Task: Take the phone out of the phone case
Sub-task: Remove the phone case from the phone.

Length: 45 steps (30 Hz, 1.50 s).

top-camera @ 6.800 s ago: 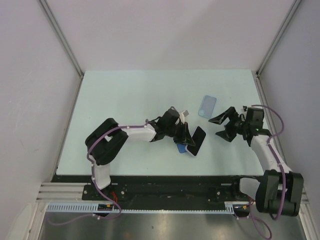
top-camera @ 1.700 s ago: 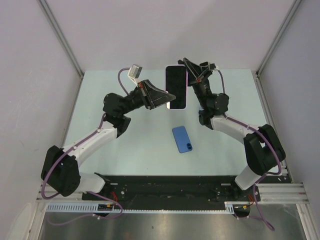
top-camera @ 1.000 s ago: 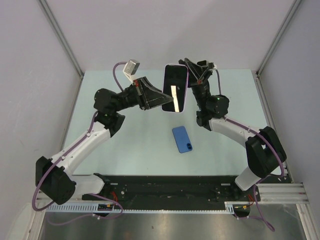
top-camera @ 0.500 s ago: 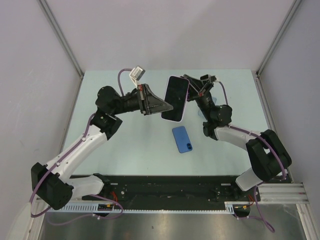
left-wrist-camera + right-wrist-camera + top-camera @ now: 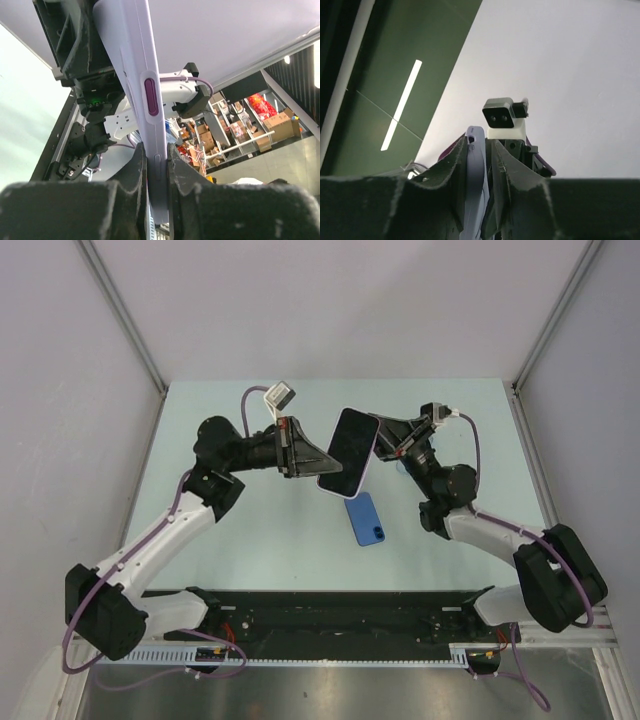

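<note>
A phone with a dark screen in a lilac phone case (image 5: 348,448) hangs tilted in the air above the middle of the table. My left gripper (image 5: 316,456) is shut on its left edge; in the left wrist view the fingers (image 5: 135,175) press both sides of the case (image 5: 145,85) just below its side button. From the right, my right gripper (image 5: 382,438) straddles the case's opposite edge. The right wrist view shows the case (image 5: 475,170) leaning on one finger, with a thin dark gap to the other finger (image 5: 501,165).
A blue phone-shaped thing (image 5: 366,519) lies flat on the pale green table (image 5: 249,414), below the held phone. Grey walls with metal corner posts close off the back and sides. A black rail runs along the near edge by the arm bases.
Both arms have carried the phone lower and toward the front, and it has tilted further clockwise. The right jaws have loosened on the case. The left grip is unchanged.
</note>
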{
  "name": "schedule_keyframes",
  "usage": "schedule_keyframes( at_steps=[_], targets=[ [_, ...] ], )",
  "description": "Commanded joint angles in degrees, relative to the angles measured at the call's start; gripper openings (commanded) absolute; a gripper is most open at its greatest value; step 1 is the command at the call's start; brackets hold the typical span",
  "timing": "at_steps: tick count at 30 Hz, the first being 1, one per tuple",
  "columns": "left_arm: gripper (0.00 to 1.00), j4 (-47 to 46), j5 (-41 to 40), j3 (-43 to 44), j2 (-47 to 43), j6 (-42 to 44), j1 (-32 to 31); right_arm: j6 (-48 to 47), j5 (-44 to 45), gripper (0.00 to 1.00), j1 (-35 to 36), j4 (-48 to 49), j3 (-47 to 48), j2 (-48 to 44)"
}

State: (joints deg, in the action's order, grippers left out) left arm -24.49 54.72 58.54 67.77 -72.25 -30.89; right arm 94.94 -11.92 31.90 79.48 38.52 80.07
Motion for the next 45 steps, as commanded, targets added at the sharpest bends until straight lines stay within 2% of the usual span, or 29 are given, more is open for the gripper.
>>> schedule_keyframes(
  at_steps=[1,4,8,10,13,23,27,30,31,34,36,37,38,40,41,43,44,45],
  targets=[
    [0.00,-33.3,-10.0,3.6,-1.5,1.1,1.2,-10.6,-24.7,0.31,6.1,-16.9,-7.1,2.9],
    [0.00,-34.4,-9.9,2.5,-0.4,0.2,1.5,-13.4,-25.5,0.37,6.4,-21.0,-7.8,1.2],
    [0.00,-34.7,-9.5,2.2,0.2,-0.1,1.9,-20.0,-23.9,0.50,6.0,-35.0,-8.0,-3.1],
    [0.00,-34.1,-9.4,2.3,0.4,0.3,2.1,-22.6,-23.2,0.54,5.5,-38.2,-8.0,-5.4],
    [0.00,-32.7,-8.9,2.5,0.9,1.2,2.2,-23.0,-23.8,0.54,5.1,-39.7,-8.0,-6.9],
    [0.00,-32.4,-8.5,0.8,5.1,2.6,2.6,-20.8,-26.1,0.38,7.9,-32.2,-8.0,-3.2],
    [0.00,-37.9,-8.8,-2.1,9.1,0.0,2.8,-17.4,-26.6,0.31,8.4,-25.6,-7.9,0.4],
    [0.00,-43.5,-9.0,-3.5,11.5,-3.3,3.3,-14.4,-27.1,0.12,8.5,-19.8,-7.9,4.3],
    [0.00,-44.5,-9.0,-3.7,12.8,-4.0,3.5,-13.9,-27.0,0.00,8.6,-18.2,-7.9,5.2],
    [0.00,-45.9,-9.0,-4.8,14.1,-4.4,4.3,-12.2,-26.0,0.00,8.1,-16.7,-7.9,7.5],
    [0.00,-43.5,-9.4,-5.5,14.2,-3.1,5.0,-11.4,-25.0,0.00,7.0,-16.3,-7.9,8.7],
    [0.02,-41.8,-10.2,-6.1,13.8,-1.1,5.3,-10.8,-24.7,0.00,6.5,-16.6,-7.9,9.0],
    [0.15,-37.9,-10.8,-6.5,13.4,0.3,5.9,-10.6,-24.4,0.00,5.9,-16.7,-8.0,9.3],
    [0.27,-34.1,-12.5,-8.0,12.7,4.0,6.6,-9.9,-23.8,0.00,4.3,-17.3,-7.9,10.1],
    [0.40,-31.6,-12.9,-8.5,12.0,4.9,7.2,-9.5,-23.1,0.00,3.9,-17.3,-7.8,10.3],
    [0.49,-29.7,-13.9,-9.7,11.4,6.8,7.8,-9.2,-22.7,0.00,2.6,-17.8,-7.3,11.0],
    [0.58,-28.7,-14.0,-9.9,11.2,7.3,8.1,-8.8,-22.3,0.00,2.1,-18.0,-7.1,11.2],
    [0.64,-28.0,-14.2,-10.3,11.1,7.7,8.4,-8.6,-22.2,0.00,1.7,-18.0,-6.8,11.4]
  ],
)
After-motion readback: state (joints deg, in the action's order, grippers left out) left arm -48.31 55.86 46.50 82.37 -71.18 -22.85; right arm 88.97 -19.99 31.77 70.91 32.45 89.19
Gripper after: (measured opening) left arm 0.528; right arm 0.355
